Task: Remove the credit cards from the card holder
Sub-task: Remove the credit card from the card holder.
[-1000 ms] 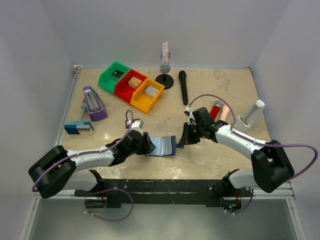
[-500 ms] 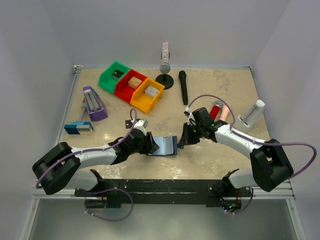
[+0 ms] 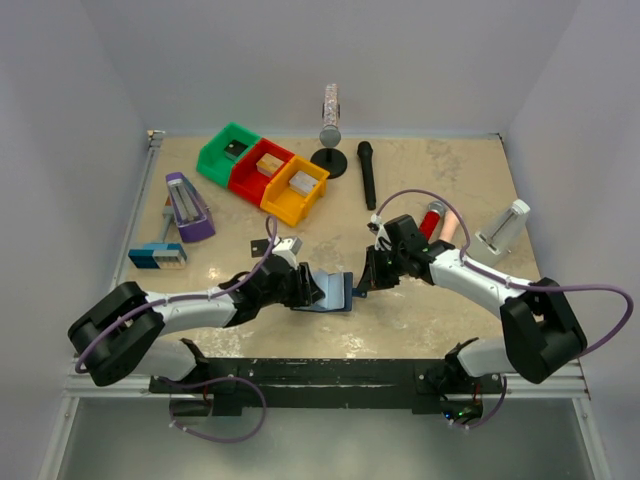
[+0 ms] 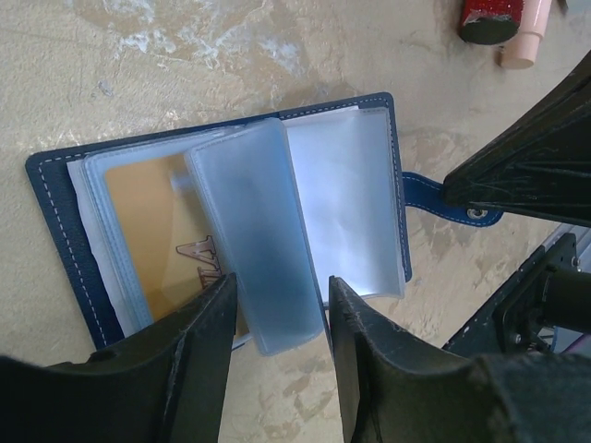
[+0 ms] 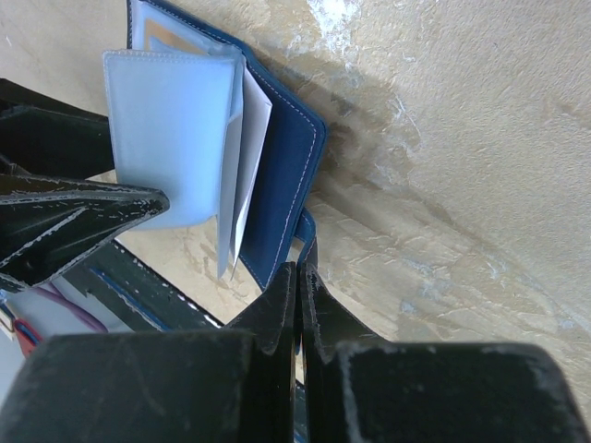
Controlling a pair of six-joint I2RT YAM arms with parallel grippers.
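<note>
The dark blue card holder [image 3: 335, 292] lies open on the table between my arms. In the left wrist view its clear sleeves fan out from the blue cover [image 4: 55, 217], and a tan-gold credit card [image 4: 148, 231] shows inside one sleeve. One sleeve [image 4: 254, 240] stands raised. My left gripper [image 4: 282, 288] is open, its fingers either side of that sleeve's near end. My right gripper [image 5: 298, 269] is shut on the snap tab [image 5: 306, 229] at the holder's right edge. A black card lies on the table behind my left gripper.
Green [image 3: 228, 152], red [image 3: 262, 168] and orange [image 3: 295, 190] bins stand at the back left. A purple stapler [image 3: 187, 207] and a blue-grey block [image 3: 158, 256] lie left. A black microphone [image 3: 367, 175], a red tube [image 3: 433, 218] and a white holder [image 3: 503, 230] lie right.
My left gripper has slid right over the card holder's left half, and a sleeve has lifted between its fingers. The right gripper has stayed put on the tab.
</note>
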